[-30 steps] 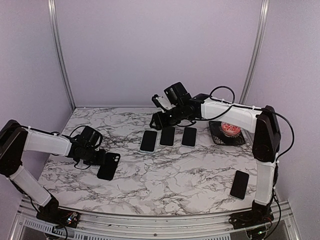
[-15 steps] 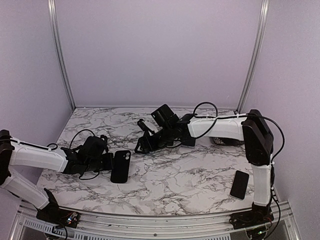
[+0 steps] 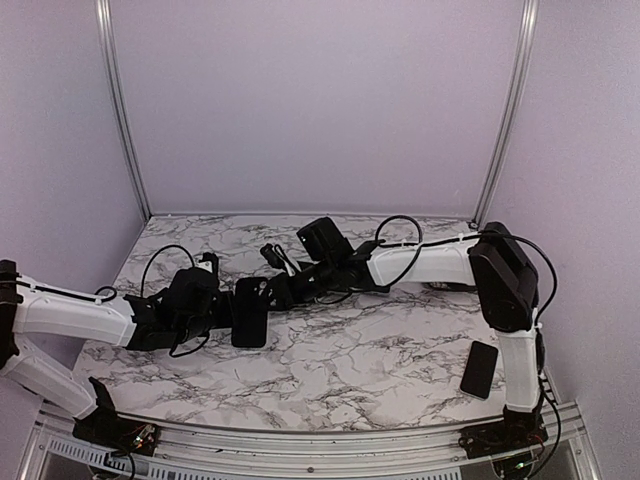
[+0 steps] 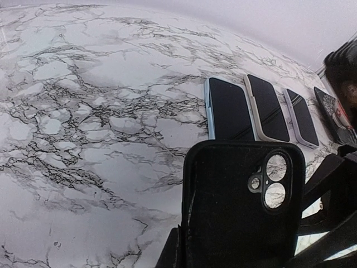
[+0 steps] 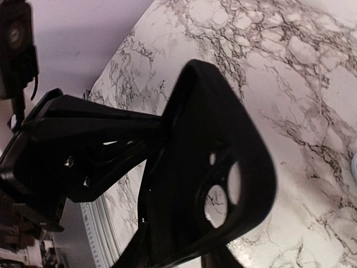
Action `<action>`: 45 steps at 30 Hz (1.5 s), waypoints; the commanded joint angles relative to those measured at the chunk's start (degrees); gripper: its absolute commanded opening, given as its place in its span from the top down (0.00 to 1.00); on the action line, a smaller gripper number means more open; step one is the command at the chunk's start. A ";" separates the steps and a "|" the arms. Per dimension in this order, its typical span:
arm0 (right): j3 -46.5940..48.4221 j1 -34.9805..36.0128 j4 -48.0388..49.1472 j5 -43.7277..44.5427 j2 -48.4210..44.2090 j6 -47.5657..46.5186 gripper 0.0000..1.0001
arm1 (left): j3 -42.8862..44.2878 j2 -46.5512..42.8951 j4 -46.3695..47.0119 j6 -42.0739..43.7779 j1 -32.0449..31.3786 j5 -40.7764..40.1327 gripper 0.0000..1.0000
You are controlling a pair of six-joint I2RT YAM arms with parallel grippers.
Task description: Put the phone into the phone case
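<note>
Your left gripper (image 3: 226, 313), clamped shut on the black case (image 3: 250, 312), has within the past second carried it a little way towards the middle of the worktop (image 3: 350, 372). Your right gripper (image 3: 275, 290) has swung down from the back row to meet it and now sits at the case's upper edge. No view shows whether its jaws have closed on the rim. Neither gripper holds a phone: three phones (image 4: 228, 109) lie side by side in the upper right of the left wrist view, beyond the case, and a fourth phone (image 3: 479, 368) lies at lower right of the top view. The case looks to be changing hands or being steadied, and the phone pick-up has not yet begun.
</note>
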 commanded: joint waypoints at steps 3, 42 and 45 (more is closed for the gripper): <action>0.88 -2.27 -0.97 -0.53 -0.16 0.75 1.00 | 2.01 -2.68 3.49 3.34 -1.13 -1.67 1.00; -41.24 -34.33 -48.30 48.36 -44.44 4.35 0.01 | 14.55 8.60 -6.42 19.98 -1.13 -10.04 0.01; -44.06 -39.37 -47.48 48.68 -44.68 7.26 0.01 | 14.05 8.97 -6.09 21.00 -1.13 -10.30 0.01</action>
